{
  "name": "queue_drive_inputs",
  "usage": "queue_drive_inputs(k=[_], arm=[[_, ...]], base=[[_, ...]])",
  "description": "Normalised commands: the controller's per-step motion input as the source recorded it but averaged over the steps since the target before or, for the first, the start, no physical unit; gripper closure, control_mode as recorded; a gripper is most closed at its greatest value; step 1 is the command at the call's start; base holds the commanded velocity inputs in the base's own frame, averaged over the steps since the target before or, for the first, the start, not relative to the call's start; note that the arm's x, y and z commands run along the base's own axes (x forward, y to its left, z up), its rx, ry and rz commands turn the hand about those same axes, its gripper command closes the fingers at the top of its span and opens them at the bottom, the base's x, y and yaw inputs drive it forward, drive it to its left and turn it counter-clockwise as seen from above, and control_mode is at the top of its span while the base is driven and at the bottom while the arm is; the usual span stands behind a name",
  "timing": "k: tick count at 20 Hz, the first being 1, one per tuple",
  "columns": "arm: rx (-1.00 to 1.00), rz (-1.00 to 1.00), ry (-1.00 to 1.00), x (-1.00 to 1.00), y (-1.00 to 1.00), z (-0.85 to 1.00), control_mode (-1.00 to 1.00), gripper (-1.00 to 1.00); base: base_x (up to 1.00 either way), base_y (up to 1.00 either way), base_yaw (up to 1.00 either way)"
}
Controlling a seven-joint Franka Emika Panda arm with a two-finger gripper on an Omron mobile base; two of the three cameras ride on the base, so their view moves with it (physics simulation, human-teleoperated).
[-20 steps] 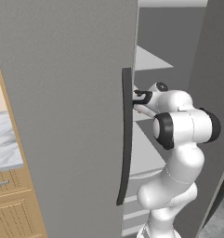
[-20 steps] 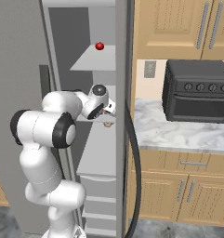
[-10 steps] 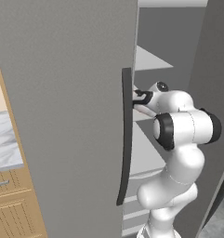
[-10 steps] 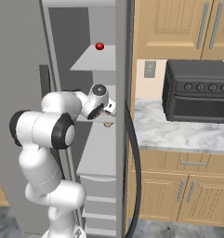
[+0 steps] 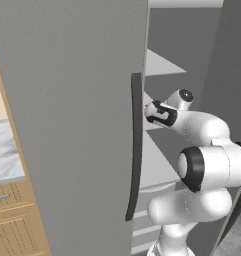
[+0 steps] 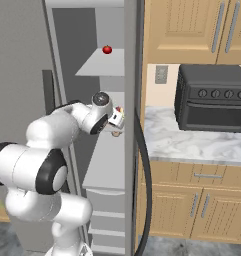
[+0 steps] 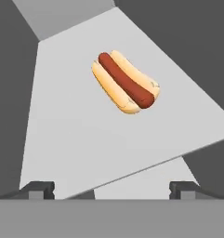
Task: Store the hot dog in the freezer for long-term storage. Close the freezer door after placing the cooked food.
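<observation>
The hot dog [image 7: 126, 82], a tan bun with a red sausage, lies free on a white shelf [image 7: 62, 121] inside the freezer [image 6: 99, 30]. My gripper [image 7: 112, 188] is drawn back from it, open wide, with nothing between the fingertips [image 7: 39, 188]. From the right base view the hand [image 6: 117, 117] reaches into the narrow compartment over that middle shelf [image 6: 109, 160], the hot dog [image 6: 115, 133] showing just behind it. The freezer door [image 6: 132, 75] stands open on the right, seen edge-on, its long dark handle [image 6: 143, 175] facing the counter. In the left base view my gripper [image 5: 152, 111] is half hidden by the wider door [image 5: 67, 125].
A red tomato [image 6: 107, 49] sits on the upper shelf. White drawers [image 6: 107, 220] lie below. The wider grey door's handle [image 5: 136, 150] is close beside my forearm. A black toaster oven [image 6: 212, 97] stands on the marble counter [image 6: 192, 145] right of the open door.
The jaws have gone from shut to wide open and let go of the hot dog, which now rests on the shelf. The arm has clearly shifted, its elbow now lower.
</observation>
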Motion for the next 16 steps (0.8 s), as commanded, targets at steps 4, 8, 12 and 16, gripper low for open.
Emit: queue_drive_inputs(k=[4, 8, 12, 16], arm=[[-0.06, -0.02, -0.09, -1.00, 0.00, 0.73, -1.00, -1.00], [-0.09, -0.01, -0.01, -1.00, 0.00, 0.99, -1.00, -1.00], [-0.09, 0.00, 0.00, -1.00, 0.04, 0.86, -1.00, -1.00], [-0.02, 0.00, -0.04, -1.00, 0.00, 0.76, -1.00, -1.00]], base=[[0.00, 0.00, 0.00], [0.00, 0.00, 0.00], [0.00, 0.00, 0.00], [0.00, 0.00, 0.00]])
